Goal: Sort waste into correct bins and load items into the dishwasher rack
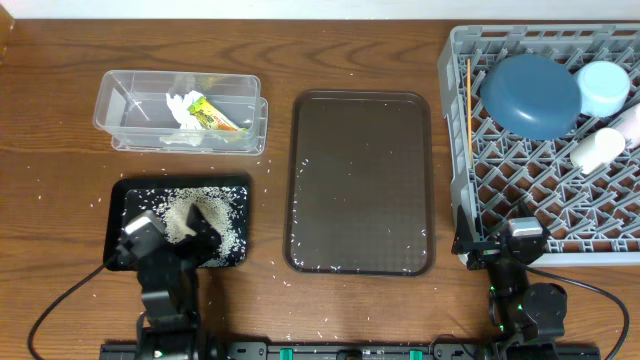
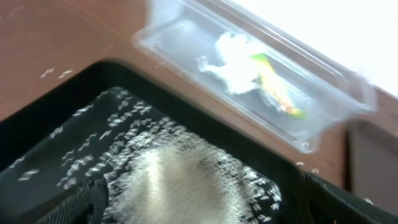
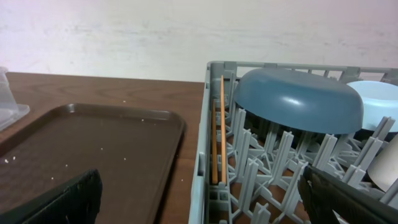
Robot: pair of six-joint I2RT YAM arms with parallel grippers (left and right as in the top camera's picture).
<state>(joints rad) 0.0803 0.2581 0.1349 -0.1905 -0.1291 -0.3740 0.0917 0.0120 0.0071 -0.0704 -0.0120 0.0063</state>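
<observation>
The rice heap [image 1: 195, 218] lies in the flat black tray [image 1: 118, 215]. My left gripper [image 1: 172, 234] is open and empty just above it; the left wrist view shows the heap [image 2: 180, 180] between the fingers [image 2: 205, 211]. The yellow-green wrapper with white paper [image 1: 205, 112] lies in the clear tub [image 1: 120, 100]. The grey rack [image 1: 455, 150] holds the dark blue bowl [image 1: 532, 95], light blue bowl [image 1: 603, 87], white cup [image 1: 597, 148], a pinkish cup [image 1: 632, 122] at the frame edge, and the chopsticks [image 1: 469, 105]. My right gripper [image 1: 497, 243] is open and empty at the rack's near left corner.
The large dark brown serving tray [image 1: 362, 150] lies between the black tray and the rack, with a few rice grains on it. Loose grains are scattered on the wooden table around both trays. The right wrist view shows the rack's left wall [image 3: 204, 143] and the chopsticks [image 3: 222, 124].
</observation>
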